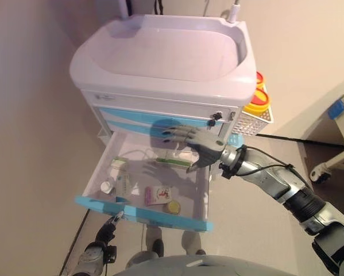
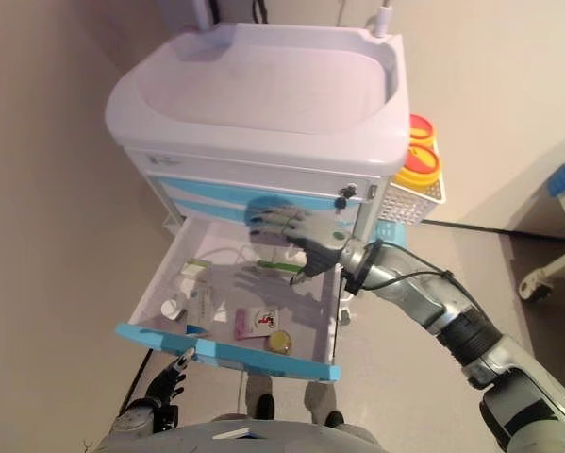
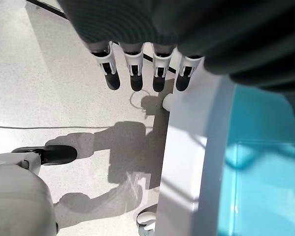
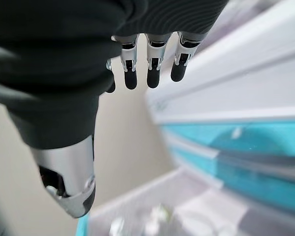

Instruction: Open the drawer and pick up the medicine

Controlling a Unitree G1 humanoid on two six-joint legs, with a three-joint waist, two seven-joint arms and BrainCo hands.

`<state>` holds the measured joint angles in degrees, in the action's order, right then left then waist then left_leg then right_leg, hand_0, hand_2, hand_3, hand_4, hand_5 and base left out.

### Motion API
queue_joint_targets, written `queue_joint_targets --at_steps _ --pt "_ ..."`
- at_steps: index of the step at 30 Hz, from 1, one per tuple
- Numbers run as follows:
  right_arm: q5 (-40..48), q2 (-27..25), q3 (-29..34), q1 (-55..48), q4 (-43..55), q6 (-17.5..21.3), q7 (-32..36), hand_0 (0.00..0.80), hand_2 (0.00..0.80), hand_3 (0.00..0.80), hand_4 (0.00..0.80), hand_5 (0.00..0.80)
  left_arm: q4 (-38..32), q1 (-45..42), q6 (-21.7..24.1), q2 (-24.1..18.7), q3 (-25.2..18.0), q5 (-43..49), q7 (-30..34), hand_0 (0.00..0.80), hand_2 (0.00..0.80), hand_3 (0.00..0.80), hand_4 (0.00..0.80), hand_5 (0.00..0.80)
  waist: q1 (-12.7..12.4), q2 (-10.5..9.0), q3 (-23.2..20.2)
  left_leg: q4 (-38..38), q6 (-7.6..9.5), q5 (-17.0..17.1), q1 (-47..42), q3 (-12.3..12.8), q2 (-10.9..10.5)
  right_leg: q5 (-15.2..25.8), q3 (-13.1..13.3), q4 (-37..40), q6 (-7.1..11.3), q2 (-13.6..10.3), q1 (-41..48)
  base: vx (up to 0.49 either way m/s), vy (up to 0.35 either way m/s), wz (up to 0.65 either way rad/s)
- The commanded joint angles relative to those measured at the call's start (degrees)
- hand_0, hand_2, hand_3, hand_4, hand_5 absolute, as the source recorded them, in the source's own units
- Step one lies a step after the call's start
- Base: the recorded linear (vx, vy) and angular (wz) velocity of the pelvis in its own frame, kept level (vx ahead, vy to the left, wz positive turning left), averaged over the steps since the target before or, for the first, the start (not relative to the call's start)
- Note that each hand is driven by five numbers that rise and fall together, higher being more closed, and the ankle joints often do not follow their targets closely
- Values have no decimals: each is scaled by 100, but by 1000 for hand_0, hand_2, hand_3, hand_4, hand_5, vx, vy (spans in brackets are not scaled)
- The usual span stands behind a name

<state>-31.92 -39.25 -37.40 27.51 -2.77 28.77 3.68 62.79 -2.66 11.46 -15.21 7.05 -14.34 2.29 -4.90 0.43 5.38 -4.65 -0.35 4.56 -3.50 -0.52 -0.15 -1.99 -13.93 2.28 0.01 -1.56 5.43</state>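
Observation:
The bottom drawer (image 1: 203,198) of the white and blue cart (image 1: 160,86) stands pulled out. In it lie a pink and white medicine box (image 1: 158,195), a small white bottle (image 1: 107,186), a round yellow tin (image 1: 173,207), a white packet (image 1: 124,184) and a green-striped pack (image 1: 170,161). My right hand (image 1: 190,141) hovers open above the drawer's back part, fingers straight, close to the closed drawer fronts (image 4: 245,142). My left hand (image 1: 105,232) is open, low in front of the drawer's blue front panel (image 1: 143,214), holding nothing; its fingers (image 3: 132,71) hang beside that panel (image 3: 265,162).
A wire basket (image 1: 253,121) with red and yellow containers (image 1: 258,101) hangs on the cart's right side. A wall runs along the left. A wheeled frame (image 1: 338,144) stands at the far right.

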Motion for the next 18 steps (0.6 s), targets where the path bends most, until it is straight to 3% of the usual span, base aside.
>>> queue_joint_targets --at_steps 1,7,13,15,18 --pt "-432 284 -358 438 -210 178 -75 0 0 0 0 0 744 -8 -491 -183 213 309 -94 0 0 0 0 0 -324 -272 67 27 149 -372 83 -37 -336 170 49 -246 305 -276 -197 31 -52 28" --pt "-1236 559 -1147 644 -1569 14 -312 0 0 0 0 0 531 -35 -597 -260 312 352 30 0 0 0 0 0 -677 -291 73 21 102 -296 192 -338 -359 151 -283 -172 290 -285 -113 15 -54 27" --pt "-1352 700 -1376 736 -2500 -246 -365 0 0 0 0 0 502 -121 -630 -360 276 389 112 0 0 0 0 0 -906 -283 118 19 62 -193 290 -550 -367 151 -515 -155 279 -291 -76 3 -41 22" --pt "-1300 686 -1387 711 -2605 -337 -356 0 0 0 0 0 455 -157 -398 -375 207 109 195 0 0 0 0 0 -946 -275 128 16 47 -167 312 -601 -364 141 -565 -167 278 -288 -71 -1 -25 17" --pt "-1329 622 -1294 478 -2752 -504 -457 0 0 0 0 0 37 -231 -20 -341 -101 -1065 684 0 0 0 0 0 -1049 -273 138 4 28 -127 345 -699 -373 135 -686 -155 288 -300 -40 6 -39 17"
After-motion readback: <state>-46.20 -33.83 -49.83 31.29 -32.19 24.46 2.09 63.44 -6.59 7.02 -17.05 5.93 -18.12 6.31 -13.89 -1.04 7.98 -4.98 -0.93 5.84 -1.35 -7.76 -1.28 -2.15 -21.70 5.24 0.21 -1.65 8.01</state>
